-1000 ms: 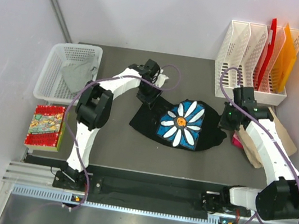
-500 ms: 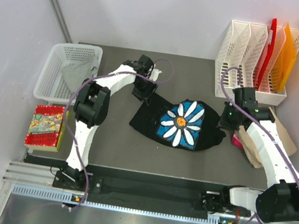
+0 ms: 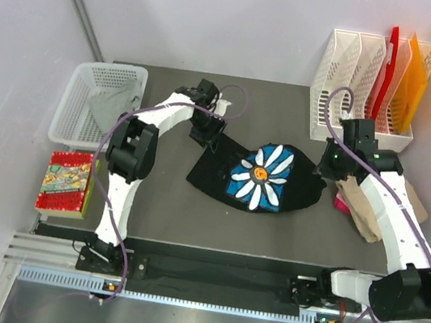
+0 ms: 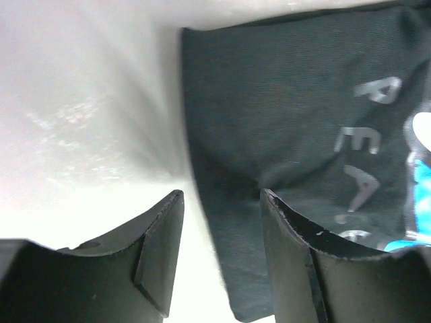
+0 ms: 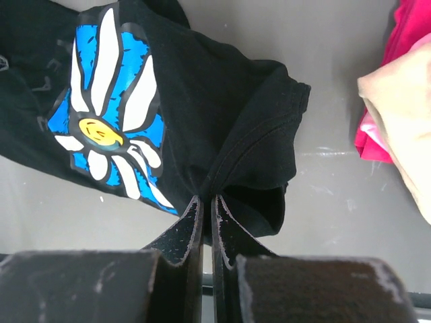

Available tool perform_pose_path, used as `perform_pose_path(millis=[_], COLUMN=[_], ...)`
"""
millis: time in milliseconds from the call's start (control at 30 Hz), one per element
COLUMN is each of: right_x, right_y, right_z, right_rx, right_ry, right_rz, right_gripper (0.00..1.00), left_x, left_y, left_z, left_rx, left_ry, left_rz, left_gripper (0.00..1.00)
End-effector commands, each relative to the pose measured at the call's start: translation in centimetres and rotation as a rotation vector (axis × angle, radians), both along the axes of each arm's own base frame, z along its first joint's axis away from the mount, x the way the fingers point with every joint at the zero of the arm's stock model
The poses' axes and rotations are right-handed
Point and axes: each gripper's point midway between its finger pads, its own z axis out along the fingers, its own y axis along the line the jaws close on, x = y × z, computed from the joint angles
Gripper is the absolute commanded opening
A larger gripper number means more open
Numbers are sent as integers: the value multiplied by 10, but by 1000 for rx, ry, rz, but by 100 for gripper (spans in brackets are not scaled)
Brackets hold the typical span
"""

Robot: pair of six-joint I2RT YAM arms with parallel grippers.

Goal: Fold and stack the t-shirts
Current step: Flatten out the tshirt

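The black t-shirt (image 3: 258, 176) with a white-blue daisy print lies rumpled mid-table. My left gripper (image 3: 208, 133) hovers open over its left edge; in the left wrist view the hem (image 4: 222, 269) runs between the spread fingers (image 4: 221, 196), untouched. My right gripper (image 3: 326, 167) is shut on a pinched fold at the shirt's right side (image 5: 207, 198), and black cloth (image 5: 249, 128) bunches up from the fingertips. A grey t-shirt (image 3: 111, 108) sits in the basket. Tan (image 3: 365, 208) and pink (image 3: 341, 203) t-shirts lie under my right arm.
A white mesh basket (image 3: 74, 119) stands at the left, with a red patterned packet (image 3: 65, 181) in front of it. White file racks (image 3: 361, 70) holding red and orange folders stand at the back right. Tan (image 5: 401, 101) and pink (image 5: 407, 27) cloth lie just right of the right gripper.
The left gripper has shifted slightly left off the shirt and its jaws have widened. The right gripper has moved toward the back with the shirt's right edge, drawing that side up.
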Motion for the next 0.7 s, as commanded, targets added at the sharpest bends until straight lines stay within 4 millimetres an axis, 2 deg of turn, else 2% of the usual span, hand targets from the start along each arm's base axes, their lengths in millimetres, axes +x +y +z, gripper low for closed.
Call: perform_pose_path(millis=[0,367,433,467,533,567,633,667], right_x=[8,11,11,12,14,15,19,21], right_y=[5,7,7,8,9,10,11,11], right_z=[21,27,30,30,34,36,40,43], right_rx=[25,37,39,43,47,50,51,52], right_ry=[-59,-75,-81,-80,-90,-93,-104,-112], right_rz=[15,16,17,18,20,22,26,27], right_gripper=[0,0,0,0,0,0,0,0], left_x=[9,-8,-11,-11,-12,-11,-8,1], left_y=[8,-16,-19,-20,-20,-20,-16,-15], left_z=[3,-8,-8,-9,-9,-7,-1,10], left_rx=[-14,-80,-87,-90,-96,-96,-89,-97], left_ry=[-8,68,75,79,85,78,69,37], left_rz=[33,-17,-27,-28,-33,-33,-20,-15], left_gripper=[55,51,46,40,10,0,0,0])
